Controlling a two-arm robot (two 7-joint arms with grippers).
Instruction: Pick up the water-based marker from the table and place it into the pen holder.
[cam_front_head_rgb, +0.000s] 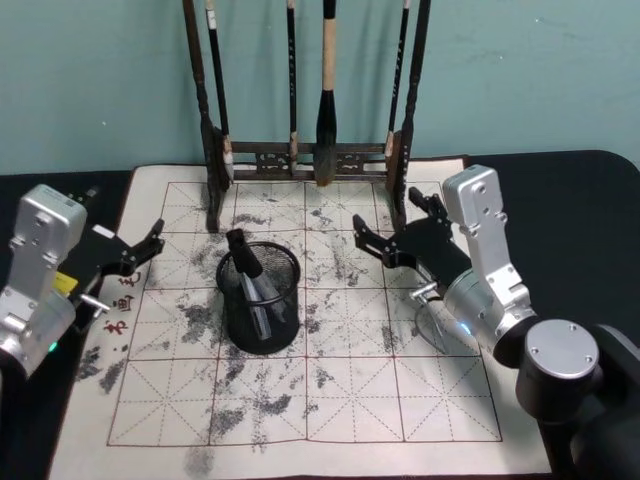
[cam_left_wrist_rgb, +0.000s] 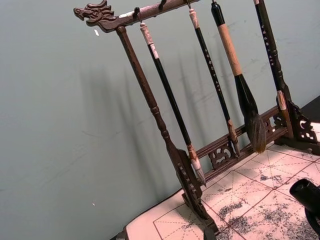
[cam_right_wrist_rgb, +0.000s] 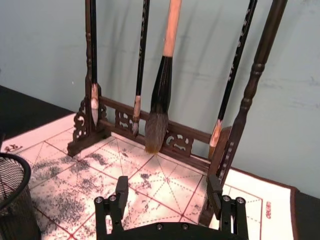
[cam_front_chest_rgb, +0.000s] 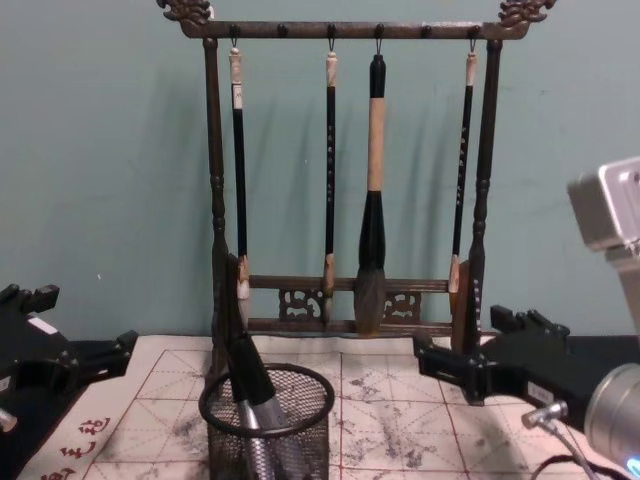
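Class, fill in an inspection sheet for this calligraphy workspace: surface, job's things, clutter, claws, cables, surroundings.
Surface: table with cream gridded mat, grey ink smudges, dark border.
Job's things: pen holder stands on the mat; marker leans inside it, black end above the rim.
Clutter: brush rack at the mat's far edge, four brushes hanging.
Claws: left claw open, over the mat's left edge; right claw open, right of the holder; both empty.
Cables: thin wire by the right arm.
Surroundings: teal wall behind.

head: high, looking down | chest: low, level | both share brush rack (cam_front_head_rgb: 305, 160), pen holder (cam_front_chest_rgb: 266, 425)
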